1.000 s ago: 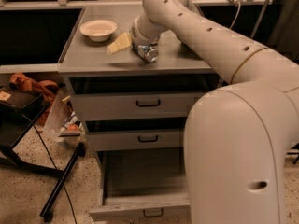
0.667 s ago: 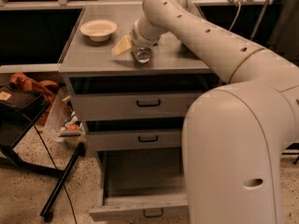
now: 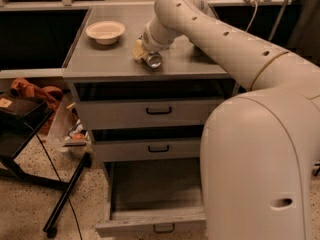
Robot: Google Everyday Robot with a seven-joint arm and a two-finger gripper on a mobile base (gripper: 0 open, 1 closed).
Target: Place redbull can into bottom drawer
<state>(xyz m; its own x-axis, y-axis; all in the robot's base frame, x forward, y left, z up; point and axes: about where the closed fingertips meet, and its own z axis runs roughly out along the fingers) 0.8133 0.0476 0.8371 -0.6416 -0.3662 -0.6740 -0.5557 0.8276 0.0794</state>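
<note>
The smooth cream arm (image 3: 225,39) bends from the rounded body at right over the grey metal surface (image 3: 110,59). Below, the bottom drawer (image 3: 155,226) stands pulled open, a flat-fronted grey box, with two shut drawers (image 3: 159,111) above it. A shallow pale bowl (image 3: 105,31) sits near the back left corner. Near the front edge's middle, the end effector (image 3: 148,56) is closing around the can (image 3: 153,60), which is tipped sideways with its silver end showing.

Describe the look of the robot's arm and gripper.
The arm is cream-white, thick and tubular, with rounded joints, small dark holes and a thin tan ring. The gripper, over the cabinet top, is largely hidden behind the wrist.
</note>
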